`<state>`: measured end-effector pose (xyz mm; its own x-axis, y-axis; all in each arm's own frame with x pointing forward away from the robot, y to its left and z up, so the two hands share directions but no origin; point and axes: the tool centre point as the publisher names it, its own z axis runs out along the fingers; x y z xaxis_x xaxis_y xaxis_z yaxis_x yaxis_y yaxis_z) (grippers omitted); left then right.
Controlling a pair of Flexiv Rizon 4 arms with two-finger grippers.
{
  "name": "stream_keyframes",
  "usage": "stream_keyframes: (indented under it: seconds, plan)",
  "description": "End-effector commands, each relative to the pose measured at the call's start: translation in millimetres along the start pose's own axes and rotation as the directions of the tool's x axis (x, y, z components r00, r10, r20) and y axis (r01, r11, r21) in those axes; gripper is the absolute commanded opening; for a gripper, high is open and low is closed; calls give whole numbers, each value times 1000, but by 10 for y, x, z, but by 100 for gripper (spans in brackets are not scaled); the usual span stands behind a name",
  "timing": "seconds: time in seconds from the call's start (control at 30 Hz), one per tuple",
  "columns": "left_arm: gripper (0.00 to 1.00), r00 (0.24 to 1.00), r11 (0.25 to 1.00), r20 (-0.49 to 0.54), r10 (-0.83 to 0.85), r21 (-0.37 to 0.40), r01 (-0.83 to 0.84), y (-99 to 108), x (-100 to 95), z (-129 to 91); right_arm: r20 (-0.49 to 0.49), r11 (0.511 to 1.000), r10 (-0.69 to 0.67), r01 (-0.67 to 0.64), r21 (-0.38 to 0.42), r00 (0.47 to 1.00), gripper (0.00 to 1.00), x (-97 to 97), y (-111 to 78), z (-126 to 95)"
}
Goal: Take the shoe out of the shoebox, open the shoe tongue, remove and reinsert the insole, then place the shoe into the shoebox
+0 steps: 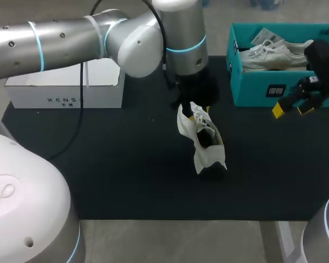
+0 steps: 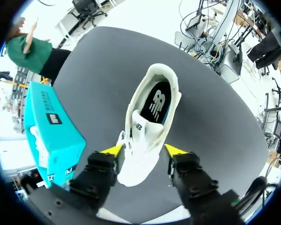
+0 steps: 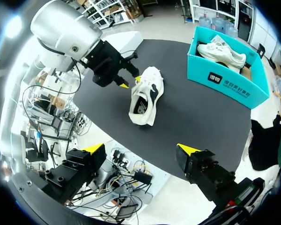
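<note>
Shoe point(image 2: 147, 122) is clamped at its toe end by the left tool point(image 2: 144, 150). Its long axis runs straight ahead of that tool, heel farthest, with the insole point(image 2: 158, 101) showing, over the counter point(image 1: 126, 164). Right tool point(image 1: 291, 109) hangs spread and empty by the shoebox point(image 1: 252, 87), well apart from the shoe, so the left arm is nearer.

Two white shoes: loose shoe point(image 1: 204, 143) at centre, second shoe point(image 1: 270, 55) far right, boxed. Two boxes: teal shoebox point(image 1: 252, 87), white box point(image 1: 66, 90) far left.
</note>
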<state>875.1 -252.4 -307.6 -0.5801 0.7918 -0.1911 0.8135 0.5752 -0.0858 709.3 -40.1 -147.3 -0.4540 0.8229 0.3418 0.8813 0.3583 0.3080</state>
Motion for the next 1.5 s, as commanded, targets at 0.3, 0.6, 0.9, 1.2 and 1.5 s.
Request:
stream_keyframes:
  seconds: [0.3,0.6,0.9,1.2,1.5]
  plan:
    - [100,1000,1000,7,1,-1,-1,0,30,-3,36,1000,-22,22,-5,999,100,-197,-397,-411]
    - [100,997,996,-11,-74,-42,74,-53,59,-31,52,999,11,-12,30,999,100,-239,-469,-452]
    - [100,847,843,-57,-528,-150,516,-343,383,-200,52,999,11,-12,30,999,100,-239,-469,-452]
    - [100,808,807,-66,-586,-143,573,-390,445,-243,52,999,11,-12,30,999,100,-239,-469,-452]
    - [100,810,808,-65,-583,-146,570,-423,457,-255,52,999,11,-12,30,999,100,-239,-469,-452]
